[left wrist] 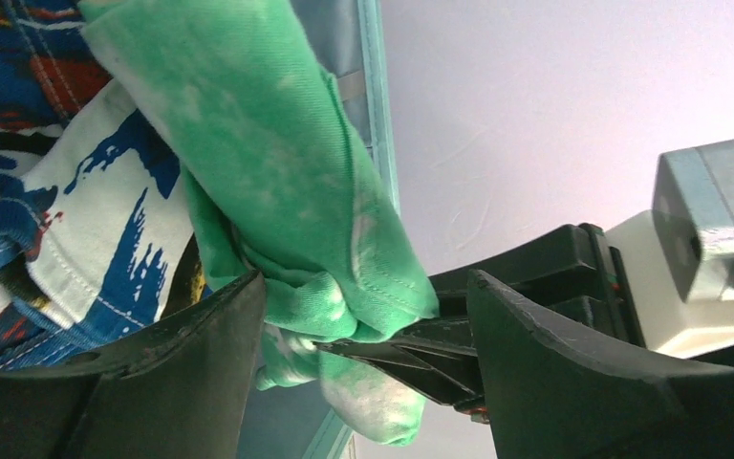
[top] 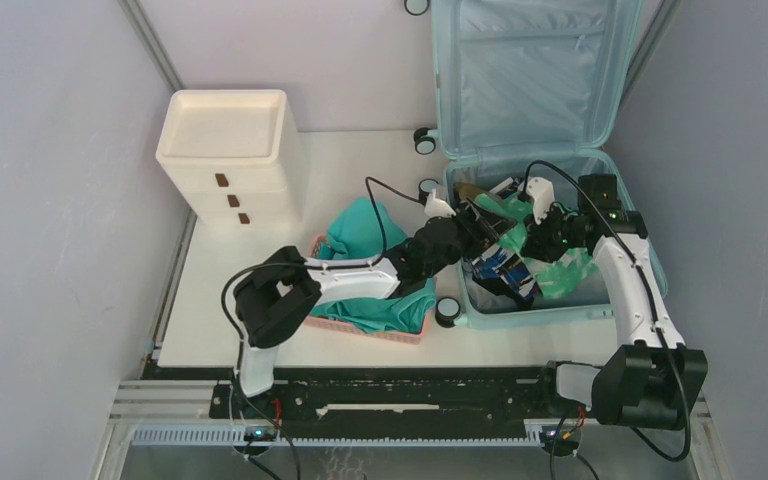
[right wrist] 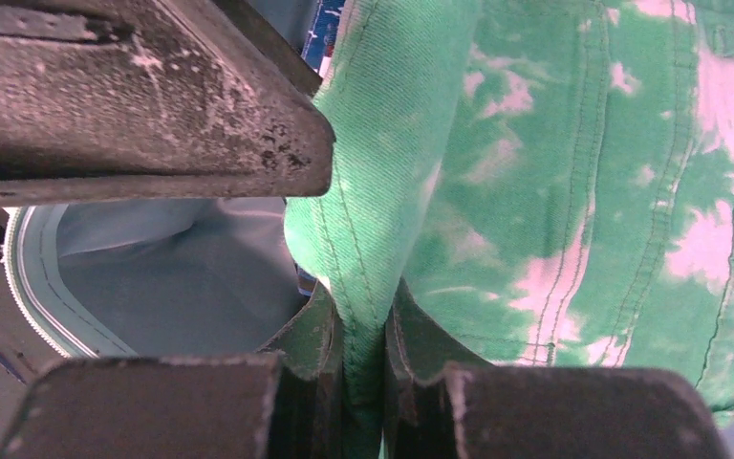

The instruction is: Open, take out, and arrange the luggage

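Note:
The pale aqua luggage (top: pixel 525 70) lies open at the back right, its lid leaning on the wall. Inside are a green tie-dye garment (top: pixel 565 272) and a blue-white patterned garment (top: pixel 505 268). My right gripper (top: pixel 527 226) is shut on a fold of the green garment (right wrist: pixel 535 172), pinched between its fingertips in the right wrist view (right wrist: pixel 365 325). My left gripper (top: pixel 484 226) is open, its jaws on either side of a bunched end of the same garment (left wrist: pixel 277 143) and of one right finger. The patterned cloth (left wrist: pixel 76 220) lies beside it.
A shallow pink basket (top: pixel 400 334) holding a teal garment (top: pixel 365 235) sits left of the suitcase, under the left arm. A cream-white drawer cabinet (top: pixel 225 150) stands at the back left. Grey walls close in both sides.

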Motion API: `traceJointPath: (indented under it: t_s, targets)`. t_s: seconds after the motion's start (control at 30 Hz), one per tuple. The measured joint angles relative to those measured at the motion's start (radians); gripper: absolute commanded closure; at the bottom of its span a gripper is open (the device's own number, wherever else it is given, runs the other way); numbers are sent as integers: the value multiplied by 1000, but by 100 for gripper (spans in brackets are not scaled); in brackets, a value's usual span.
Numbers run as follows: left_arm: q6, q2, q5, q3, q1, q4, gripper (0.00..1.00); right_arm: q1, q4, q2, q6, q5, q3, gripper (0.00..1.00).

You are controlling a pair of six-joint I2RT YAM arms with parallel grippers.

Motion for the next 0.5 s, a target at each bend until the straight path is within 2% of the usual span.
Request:
traceJointPath:
  t_s: [0.5]
  targets:
    - [-45, 13, -38, 53, -14, -154, 15, 48, 2, -8, 42, 34, 0, 100]
